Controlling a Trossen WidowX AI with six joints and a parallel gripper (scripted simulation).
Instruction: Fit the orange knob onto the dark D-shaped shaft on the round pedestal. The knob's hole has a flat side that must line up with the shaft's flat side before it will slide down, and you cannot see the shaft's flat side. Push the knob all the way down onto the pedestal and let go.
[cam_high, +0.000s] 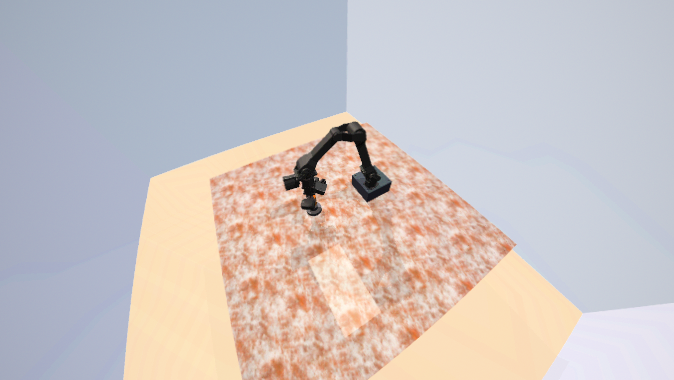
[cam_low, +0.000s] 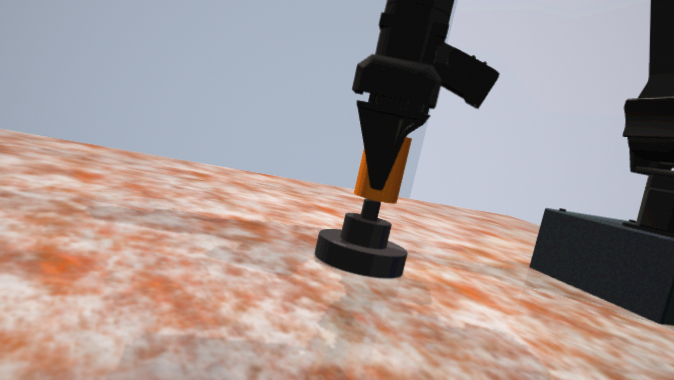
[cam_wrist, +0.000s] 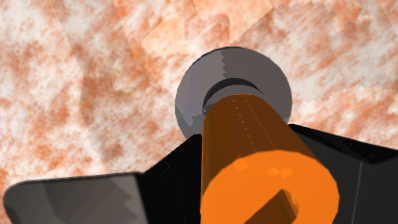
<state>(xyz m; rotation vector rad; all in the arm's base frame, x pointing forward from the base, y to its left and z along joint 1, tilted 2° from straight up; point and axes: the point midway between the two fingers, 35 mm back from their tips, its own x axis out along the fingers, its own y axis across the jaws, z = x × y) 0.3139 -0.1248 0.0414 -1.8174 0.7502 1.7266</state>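
Knob (cam_low: 403, 170) (cam_wrist: 270, 185) clamped in gripper (cam_high: 311, 200) (cam_low: 378, 186), slot in its top visible only from the wrist, bare shaft (cam_low: 370, 209) beneath only from the exterior.

Your arm (cam_high: 325, 148) arched over, its tool (cam_low: 378, 187) pointing down (leaning slightly), fingers closed on something.
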